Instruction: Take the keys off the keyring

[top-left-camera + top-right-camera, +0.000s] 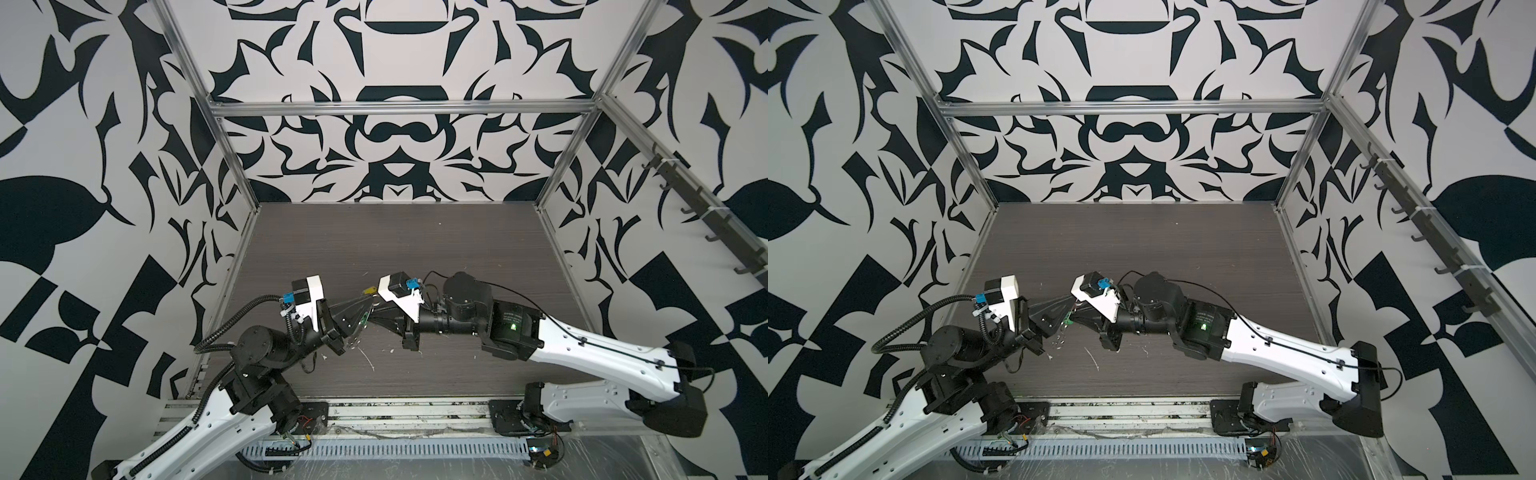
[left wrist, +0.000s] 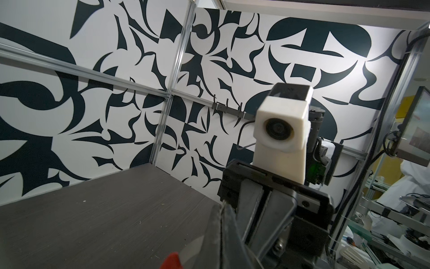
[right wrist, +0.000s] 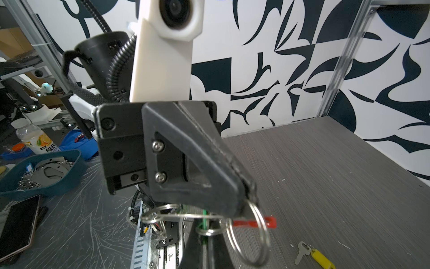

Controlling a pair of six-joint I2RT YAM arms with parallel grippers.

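Closest in, seen in both top views, the two arms reach in from about 7 and 4 o'clock and meet nose to nose above the middle of the counter (image 3: 325,174). The left gripper (image 3: 250,199) is clenched on the rim of the keyring (image 3: 267,240), the big silver loop that hangs from its tip with a red key tag by it. The right gripper (image 1: 374,318) is clamped too and appears to pinch the green key tag (image 1: 365,321) just beside that loop, though the contact is partly hidden. Between them the tag's small split ring (image 3: 208,232) looks threaded on the wire, so the step in hand seems to be working this second key off. To do it well, I would hold the left grip firm so the loop cannot swing. The right one should then walk the split ring along the wire toward the loop's opening with small wrist turns that follow the curve. A straight tug would likely only drag the whole loop or slip off the thin tag, and the red key tag may block one way round. Farther out, toward 12 o'clock, the yellow key tag (image 3: 322,258) and its metal key (image 3: 300,252) lie loose on the counter, off the loop and well apart from it. The green one could be set down near them.
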